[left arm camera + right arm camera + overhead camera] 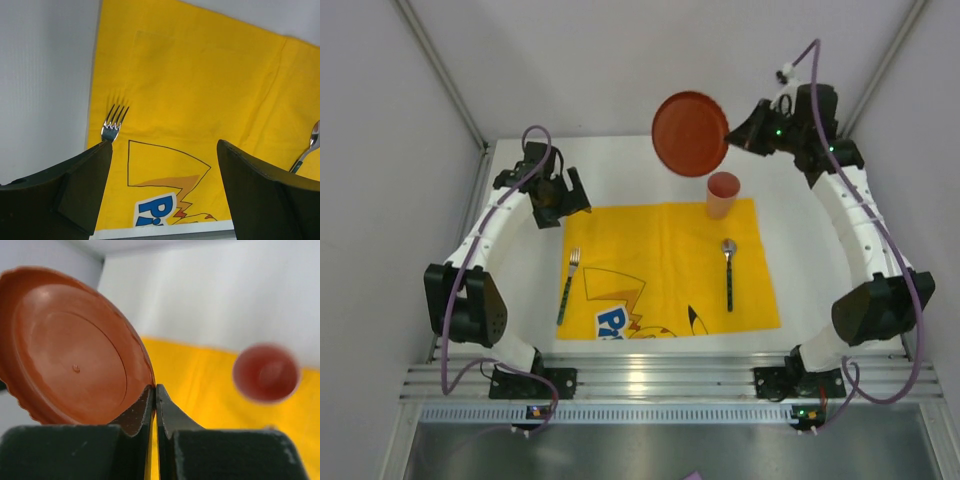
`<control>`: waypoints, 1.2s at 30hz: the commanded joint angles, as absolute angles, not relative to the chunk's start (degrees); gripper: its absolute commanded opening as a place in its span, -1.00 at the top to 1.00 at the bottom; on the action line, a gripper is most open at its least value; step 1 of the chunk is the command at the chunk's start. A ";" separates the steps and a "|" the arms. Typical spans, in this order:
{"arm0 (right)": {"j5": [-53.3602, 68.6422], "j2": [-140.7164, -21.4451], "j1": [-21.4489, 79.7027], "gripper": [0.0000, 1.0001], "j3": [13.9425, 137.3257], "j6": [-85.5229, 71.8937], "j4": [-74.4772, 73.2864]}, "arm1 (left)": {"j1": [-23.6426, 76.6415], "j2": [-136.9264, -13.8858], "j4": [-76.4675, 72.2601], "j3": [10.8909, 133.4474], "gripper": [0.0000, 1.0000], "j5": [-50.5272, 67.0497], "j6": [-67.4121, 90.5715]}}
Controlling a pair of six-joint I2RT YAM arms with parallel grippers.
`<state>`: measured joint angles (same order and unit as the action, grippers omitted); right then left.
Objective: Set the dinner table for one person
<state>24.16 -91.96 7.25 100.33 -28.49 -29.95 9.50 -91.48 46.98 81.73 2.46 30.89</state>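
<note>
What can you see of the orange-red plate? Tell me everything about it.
The plate is round, orange-red and plastic-looking, with a finely scalloped rim and a raised inner ring. It looks whole and empty. The right gripper pinches its edge between shut fingers, holding it in the air nearly face-on to the top camera. It is over the far part of the white table, just beyond the yellow mat, near the cup. Only the gripper touches it.

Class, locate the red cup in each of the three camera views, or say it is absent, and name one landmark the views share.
Top external: red cup right of centre, at the far edge of the yellow mat.
Left wrist: not in it.
Right wrist: red cup blurred, at the right; orange plate at the left.
Shared landmark: the yellow mat, seen in all three.
</note>
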 commanded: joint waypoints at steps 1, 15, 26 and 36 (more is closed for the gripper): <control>25.58 -87.66 11.85 1.00 85.72 -23.47 -35.95 | 9.58 -88.42 43.25 77.80 -0.81 2.37 29.27; 15.82 -91.13 24.60 1.00 67.40 -25.23 -32.35 | 9.67 -85.87 43.50 73.56 -0.81 5.80 28.30; 12.84 -98.62 30.41 -0.01 67.59 -27.33 -32.52 | 9.67 -84.11 43.24 73.04 -0.80 5.97 28.12; 8.19 -78.43 34.53 -1.00 68.01 -30.06 -36.81 | 10.46 -81.30 40.00 68.91 -0.80 9.75 28.65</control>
